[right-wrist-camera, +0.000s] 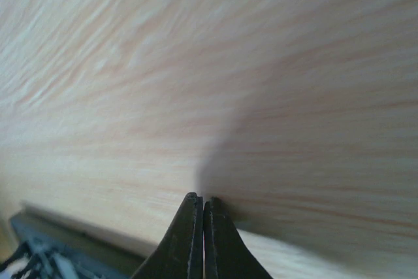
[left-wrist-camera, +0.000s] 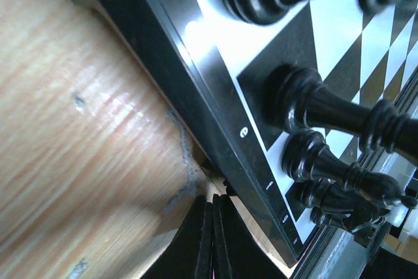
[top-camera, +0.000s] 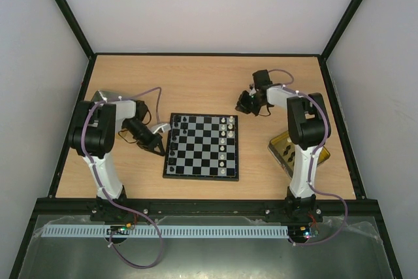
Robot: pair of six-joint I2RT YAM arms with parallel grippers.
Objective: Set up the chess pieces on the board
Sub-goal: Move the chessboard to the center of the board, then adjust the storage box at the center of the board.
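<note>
A pale wood-grain counter [top-camera: 202,76] is sitting inside plain white walls [top-camera: 209,4], with black frame bars [top-camera: 64,8] running along the corners. Soft, even light is falling across the wood.

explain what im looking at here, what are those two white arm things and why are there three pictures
Those are two robot arms, bolted at the near edge of a wooden table. The wide picture comes from a fixed camera above and behind them. The other two pictures come from a small camera on each wrist, looking along that arm's own hand.

On the table lies a small chessboard, with black pieces along its left side and white pieces along its right. A gold tin sits partly hidden behind the right arm.

The left hand is beside the board's left edge, so its camera shows black pieces up close. The right hand is near bare wood past the board's far right corner. Both hands are shut and hold nothing.
</note>
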